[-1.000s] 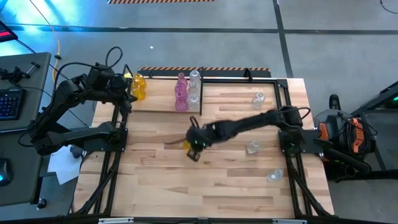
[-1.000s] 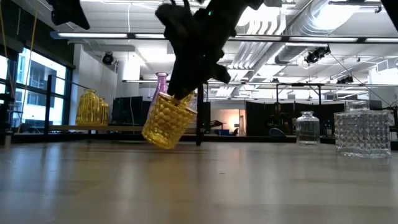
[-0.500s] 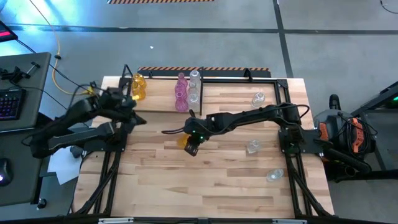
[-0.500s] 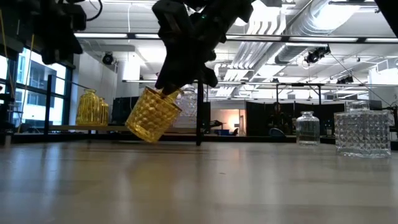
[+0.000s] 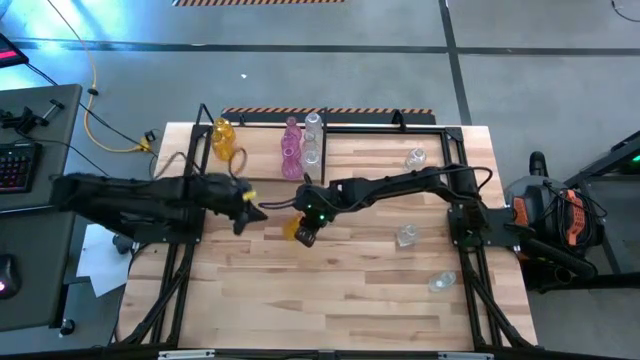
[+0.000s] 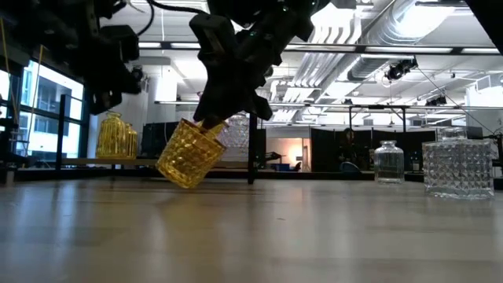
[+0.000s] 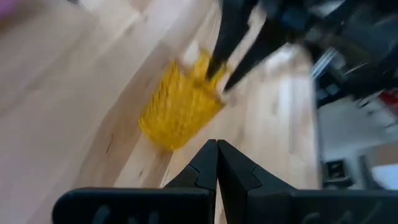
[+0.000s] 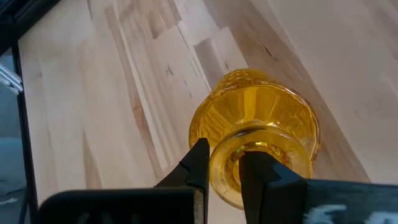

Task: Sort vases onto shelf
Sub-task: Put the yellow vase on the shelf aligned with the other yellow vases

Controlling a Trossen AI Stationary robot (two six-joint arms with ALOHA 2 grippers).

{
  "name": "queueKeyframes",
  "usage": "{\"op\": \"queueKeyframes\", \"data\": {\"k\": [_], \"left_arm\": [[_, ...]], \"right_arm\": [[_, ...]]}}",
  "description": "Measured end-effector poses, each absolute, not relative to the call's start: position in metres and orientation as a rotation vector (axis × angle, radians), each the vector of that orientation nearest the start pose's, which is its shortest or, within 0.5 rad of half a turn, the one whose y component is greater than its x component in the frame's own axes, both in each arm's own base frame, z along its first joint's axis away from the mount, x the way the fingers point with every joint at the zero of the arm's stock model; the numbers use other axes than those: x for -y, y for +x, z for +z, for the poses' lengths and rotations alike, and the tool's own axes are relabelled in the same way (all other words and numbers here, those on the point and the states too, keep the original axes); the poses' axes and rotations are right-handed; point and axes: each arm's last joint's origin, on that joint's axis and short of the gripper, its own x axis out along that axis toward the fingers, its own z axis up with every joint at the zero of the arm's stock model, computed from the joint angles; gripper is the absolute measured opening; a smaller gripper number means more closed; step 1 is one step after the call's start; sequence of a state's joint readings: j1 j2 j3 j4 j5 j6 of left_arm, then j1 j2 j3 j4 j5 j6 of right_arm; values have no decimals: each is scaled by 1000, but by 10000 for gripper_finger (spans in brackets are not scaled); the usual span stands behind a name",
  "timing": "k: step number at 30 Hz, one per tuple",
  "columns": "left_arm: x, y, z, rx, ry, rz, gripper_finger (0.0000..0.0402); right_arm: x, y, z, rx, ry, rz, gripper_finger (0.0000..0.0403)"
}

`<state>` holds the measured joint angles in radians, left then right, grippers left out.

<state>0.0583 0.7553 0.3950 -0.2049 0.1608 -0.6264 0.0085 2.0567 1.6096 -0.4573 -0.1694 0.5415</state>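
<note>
My right gripper (image 8: 227, 157) is shut on an amber-yellow vase (image 5: 293, 230) over the middle of the table, left of centre. The vase hangs tilted in the low view (image 6: 189, 153). My left gripper (image 5: 258, 213) is shut and empty, level with the vase and just to its left; its wrist view shows the shut fingertips (image 7: 216, 145) pointing at the vase (image 7: 180, 109). The shelf (image 5: 258, 172) stands along the far edge at the left. Two amber vases (image 5: 222, 140), two pink vases (image 5: 291, 150) and two clear vases (image 5: 313, 138) stand on it. My right gripper pinches the vase's rim between its two fingers, one of them inside the mouth. The fingers slant down from the table's right side. The vase hangs below them, clear of the table, with its base tipped toward the table's left edge.
Three clear vases stand loose on the right half of the table: one at the far right (image 5: 416, 158), one at mid right (image 5: 406, 236), one near the front right (image 5: 441, 283). The shelf's black upright divider (image 5: 322, 150) stands beside the clear pair. The near half of the table is bare wood.
My left arm has swung away from the shelf's left end, down and toward the table's middle, and now points at the held vase; its fingers stay shut. My right gripper has carried the tilted amber vase a little toward the left and far edges.
</note>
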Motion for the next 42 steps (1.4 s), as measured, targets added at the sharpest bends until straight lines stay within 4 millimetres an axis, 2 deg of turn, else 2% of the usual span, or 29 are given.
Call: {"op": "queueKeyframes", "data": {"k": [4,11,17,24,28,32,37,42], "left_arm": [[8,171,189,-637,-627,134,0],[24,198,170,-666,-618,99,0],[27,215,144,-725,-618,129,0],[29,225,131,-725,-627,119,0],[30,223,135,-727,-642,92,0],[29,221,149,-646,-617,85,0],[25,221,157,-594,-616,87,0],[27,225,153,-596,-604,58,0]], "right_arm": [[-3,450,210,-914,566,-85,26],[1,451,211,-904,563,-76,26],[0,451,211,-904,561,-70,34],[-5,451,211,-908,559,-59,33],[-9,450,210,-926,547,-51,33],[-9,449,210,-935,546,-52,35],[-9,449,209,-936,534,-44,35],[-9,450,209,-933,518,-33,35]]}}
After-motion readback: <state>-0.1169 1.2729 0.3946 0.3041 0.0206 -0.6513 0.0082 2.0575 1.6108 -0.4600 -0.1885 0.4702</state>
